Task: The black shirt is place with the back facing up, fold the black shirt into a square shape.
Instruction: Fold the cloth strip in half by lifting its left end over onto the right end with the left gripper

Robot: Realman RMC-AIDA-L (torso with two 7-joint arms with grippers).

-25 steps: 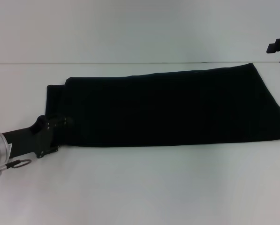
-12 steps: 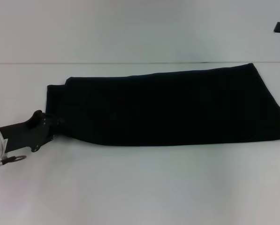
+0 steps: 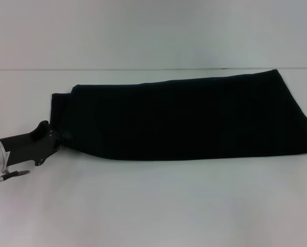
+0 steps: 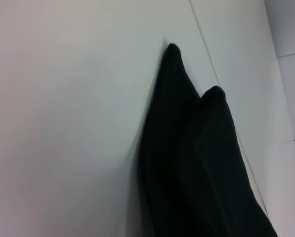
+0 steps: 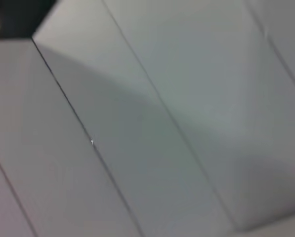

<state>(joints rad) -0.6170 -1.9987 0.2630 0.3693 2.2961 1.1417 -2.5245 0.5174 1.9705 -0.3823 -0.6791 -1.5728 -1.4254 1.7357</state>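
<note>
Shirt: the black shirt (image 3: 184,117) lies flat on the white worktop (image 3: 153,206) as a long band running left to right, already folded lengthwise, so no sleeves stick out.
Shape so far: a wide strip, broader at the right end than at the left; not yet a square, so the task looks roughly midway.
Left end: two stacked layers show here, the upper one set slightly back from the lower, and the left wrist view shows them as two rounded corners (image 4: 191,98) lying on the surface.
Left claw: the left claw (image 3: 62,138) sits low at the shirt's near-left corner, touching or tucked into the hem; the black fingers against black cloth are nearly shut, likely pinching the hem.
Why there: a corner hold at the short end would suit carrying that end over toward the right, which would shorten the strip toward a square.
Right claw: absent from the head view; its wrist camera shows only pale panels, and it is still moving, away from the work.
Risk: with one corner held, the far-left corner may lag and skew the fold.
</note>
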